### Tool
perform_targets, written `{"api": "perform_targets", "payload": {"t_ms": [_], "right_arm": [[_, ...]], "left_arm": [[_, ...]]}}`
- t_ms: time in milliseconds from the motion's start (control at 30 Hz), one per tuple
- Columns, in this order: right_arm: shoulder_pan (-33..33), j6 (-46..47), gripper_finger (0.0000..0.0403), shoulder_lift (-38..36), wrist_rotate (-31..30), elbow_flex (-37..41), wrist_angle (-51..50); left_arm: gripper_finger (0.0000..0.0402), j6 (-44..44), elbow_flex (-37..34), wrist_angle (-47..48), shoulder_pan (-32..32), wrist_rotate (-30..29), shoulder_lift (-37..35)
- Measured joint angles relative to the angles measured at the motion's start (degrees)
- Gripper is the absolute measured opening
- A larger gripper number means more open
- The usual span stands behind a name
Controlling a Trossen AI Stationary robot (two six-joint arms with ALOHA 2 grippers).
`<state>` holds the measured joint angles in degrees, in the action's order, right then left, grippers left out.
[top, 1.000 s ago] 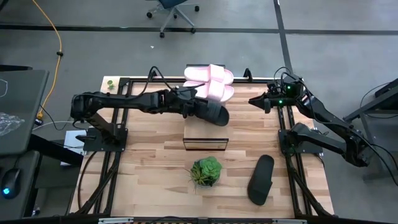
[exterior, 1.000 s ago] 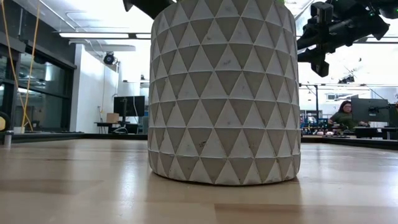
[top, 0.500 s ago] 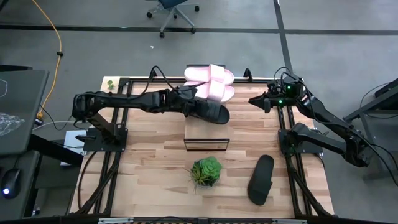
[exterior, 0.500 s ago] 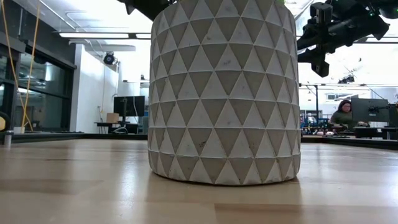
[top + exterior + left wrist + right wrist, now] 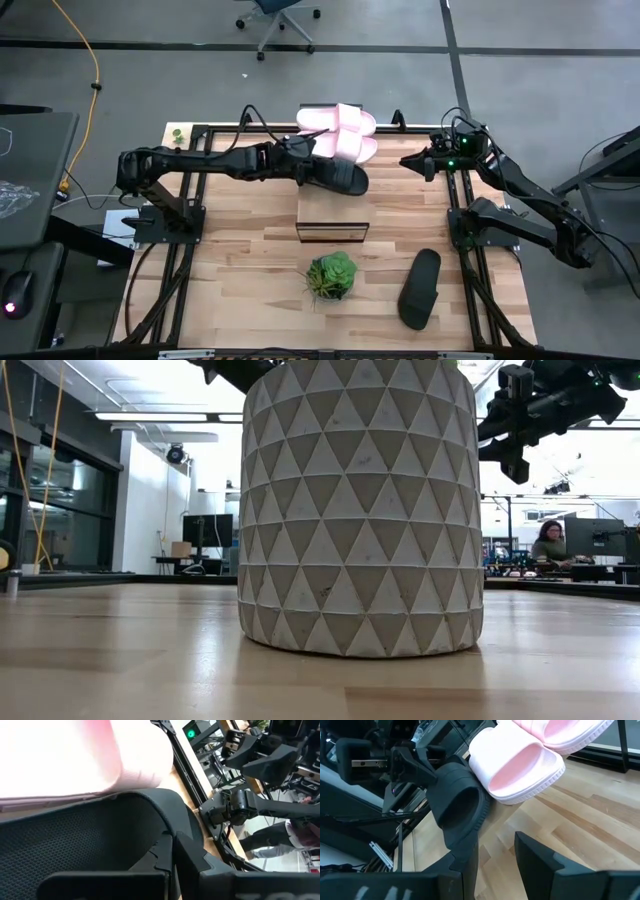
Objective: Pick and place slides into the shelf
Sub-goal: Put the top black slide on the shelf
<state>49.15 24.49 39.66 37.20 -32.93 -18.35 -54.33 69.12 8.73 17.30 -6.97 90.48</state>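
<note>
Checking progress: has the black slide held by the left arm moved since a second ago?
Yes, slightly. The black slide in the left gripper has edged toward the pink slides, away from the plant.

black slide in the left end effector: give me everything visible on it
The black slide is a matte, foam-like open-toe sandal with one broad arched strap and a finely textured footbed, seen in the left wrist view. The left end effector is shut on one end of it, and it points toward the table's right side. It sits on the shelf, at the far end, right against the pale pink slides. The other black slide lies apart on the tabletop.
</note>
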Motion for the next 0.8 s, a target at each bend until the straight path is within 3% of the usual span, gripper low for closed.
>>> {"api": "perform_targets", "payload": {"t_ms": [400,800], "right_arm": [[0.0,0.0,0.0117,0.0,-0.1,0.0,0.1],[0.0,0.0,0.0117,0.0,-0.1,0.0,0.1]], "left_arm": [[0.0008,-0.2,0.0,-0.1,0.0,0.0,0.3],[0.0120,-1.2,0.0,-0.1,0.0,-0.1,0.3]]}}
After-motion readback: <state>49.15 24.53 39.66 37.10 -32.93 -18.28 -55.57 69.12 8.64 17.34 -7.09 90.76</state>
